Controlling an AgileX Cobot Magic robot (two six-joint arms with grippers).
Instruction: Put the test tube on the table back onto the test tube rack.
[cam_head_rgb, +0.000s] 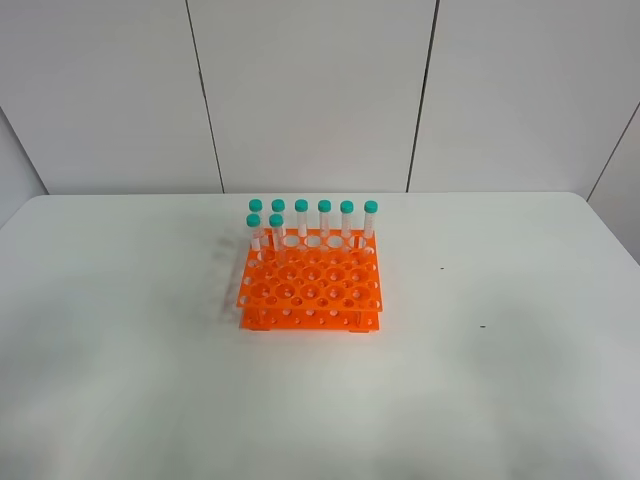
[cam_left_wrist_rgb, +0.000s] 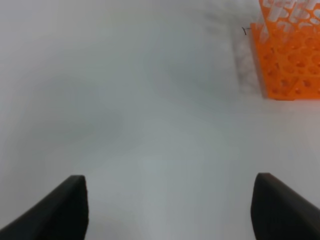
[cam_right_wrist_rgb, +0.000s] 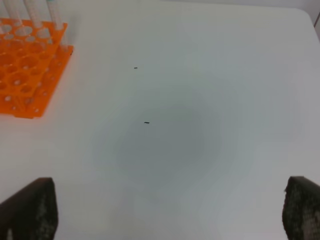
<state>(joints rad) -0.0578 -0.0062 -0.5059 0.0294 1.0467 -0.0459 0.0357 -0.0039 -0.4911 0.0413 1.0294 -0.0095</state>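
The orange test tube rack (cam_head_rgb: 310, 288) stands in the middle of the white table (cam_head_rgb: 120, 340). Several clear tubes with teal caps (cam_head_rgb: 324, 218) stand upright along its far rows. No test tube lying on the table shows in any view. Neither arm appears in the exterior high view. In the left wrist view my left gripper (cam_left_wrist_rgb: 170, 207) is open over bare tabletop, with the rack (cam_left_wrist_rgb: 290, 60) some way off. My right gripper (cam_right_wrist_rgb: 167, 210) is also open and holds nothing; the rack (cam_right_wrist_rgb: 27, 70) sits well beyond it, to one side.
Two tiny dark specks (cam_head_rgb: 442, 268) (cam_head_rgb: 482, 326) mark the tabletop right of the rack; the right wrist view shows these specks too (cam_right_wrist_rgb: 146, 122). A panelled white wall (cam_head_rgb: 310, 90) rises behind the table's far edge.
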